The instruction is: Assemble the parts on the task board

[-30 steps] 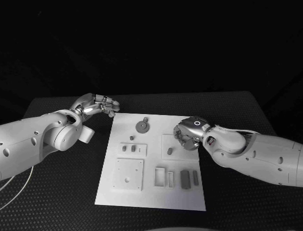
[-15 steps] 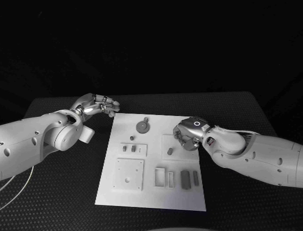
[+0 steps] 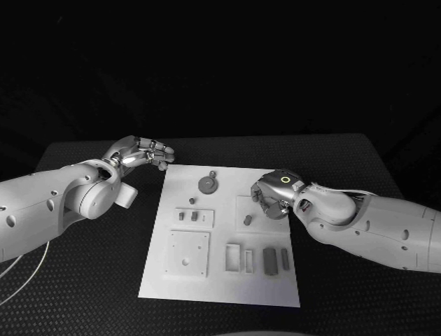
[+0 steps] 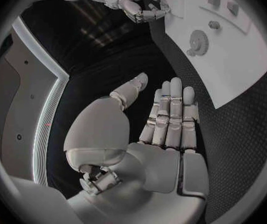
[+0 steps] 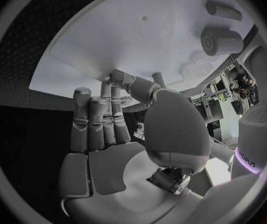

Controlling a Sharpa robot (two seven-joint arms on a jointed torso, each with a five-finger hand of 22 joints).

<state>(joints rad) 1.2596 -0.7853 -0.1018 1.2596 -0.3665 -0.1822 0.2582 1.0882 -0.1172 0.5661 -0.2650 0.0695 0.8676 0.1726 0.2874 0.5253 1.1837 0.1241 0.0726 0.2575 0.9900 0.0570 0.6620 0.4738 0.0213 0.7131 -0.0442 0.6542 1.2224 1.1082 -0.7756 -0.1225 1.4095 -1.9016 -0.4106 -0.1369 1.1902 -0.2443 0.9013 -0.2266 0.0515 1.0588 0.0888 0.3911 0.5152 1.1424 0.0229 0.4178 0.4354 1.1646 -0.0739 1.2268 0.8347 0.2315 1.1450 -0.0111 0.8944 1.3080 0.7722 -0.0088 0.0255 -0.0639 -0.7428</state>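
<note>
We log: left hand (image 3: 140, 152) empty, fingers straight, above surface (image 3: 99, 280) near board's far-left corner; right hand (image 3: 273, 197) over board's right edge, grip unclear.

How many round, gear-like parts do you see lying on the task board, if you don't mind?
2: a large and a small gear-like part lie near the far edge of the task board, between the two hands. The right hand may hide others.
</note>
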